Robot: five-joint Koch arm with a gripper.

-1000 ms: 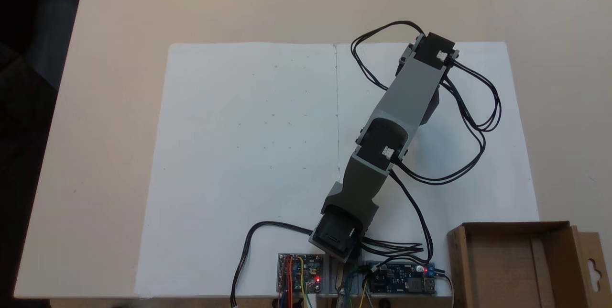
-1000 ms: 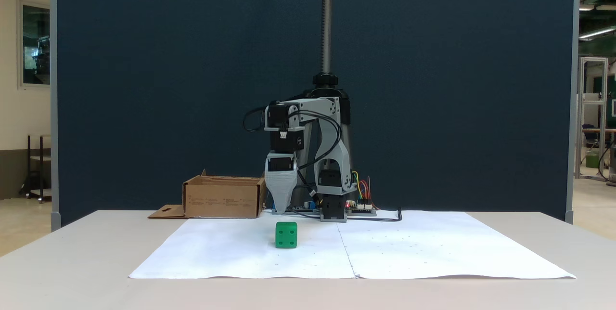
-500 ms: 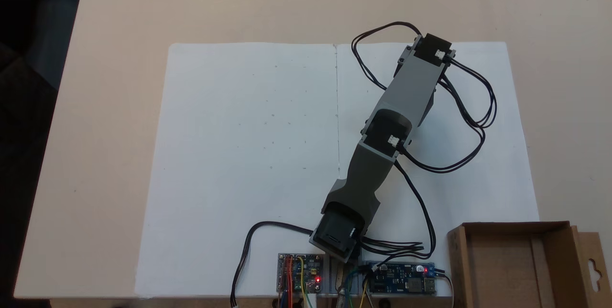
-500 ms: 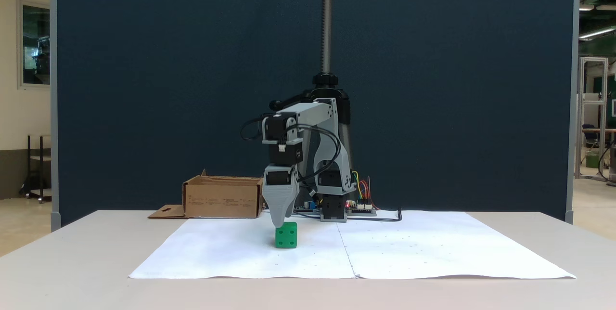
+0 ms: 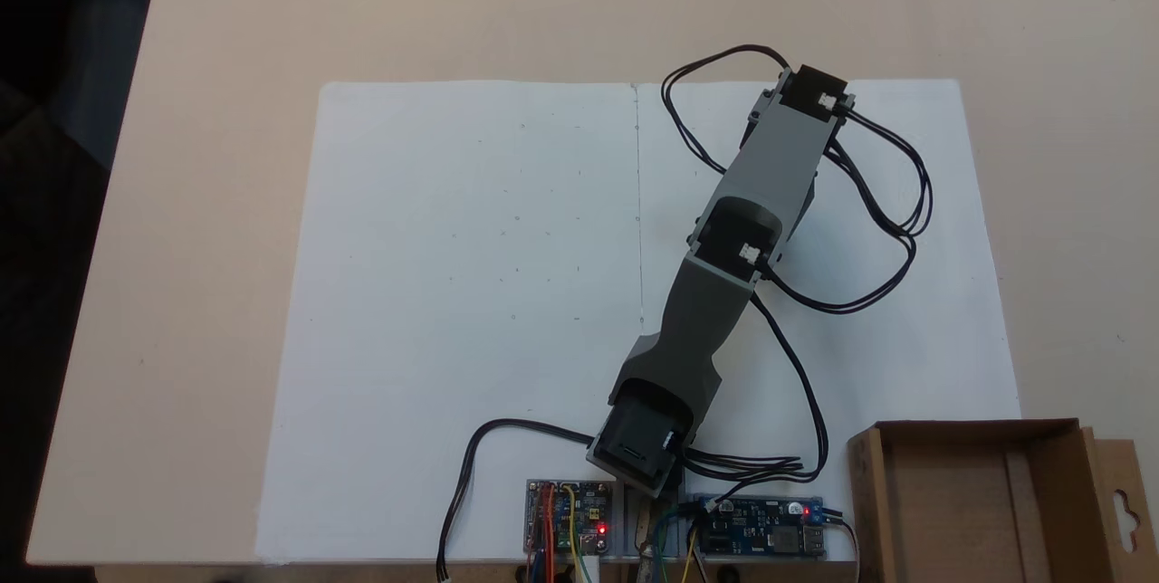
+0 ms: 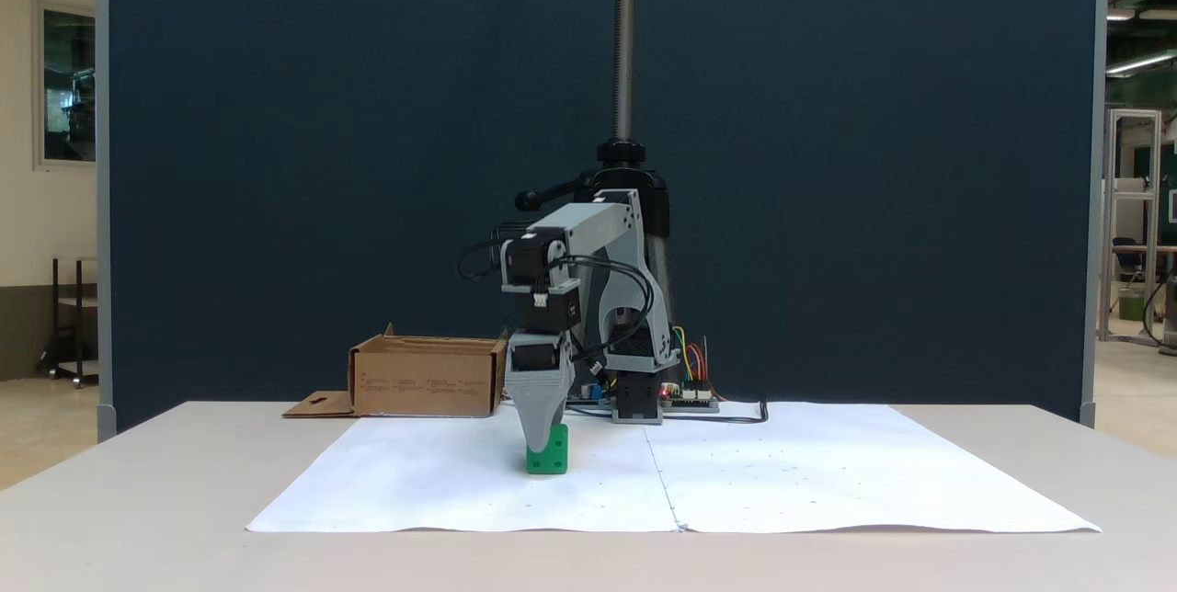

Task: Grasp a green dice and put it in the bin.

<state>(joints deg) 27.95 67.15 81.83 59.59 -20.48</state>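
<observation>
Dice (image 6: 552,460) sits on the paper (image 6: 736,482) with my gripper (image 6: 542,438) low against it, jaws I cannot tell open or closed; nothing is in the box (image 6: 423,379).

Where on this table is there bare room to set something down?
The white paper left of its centre seam is bare in the top-down fixed view, as is the table beyond it. Crowded: the arm with its cables, the circuit boards, the bin, the green dice.
</observation>
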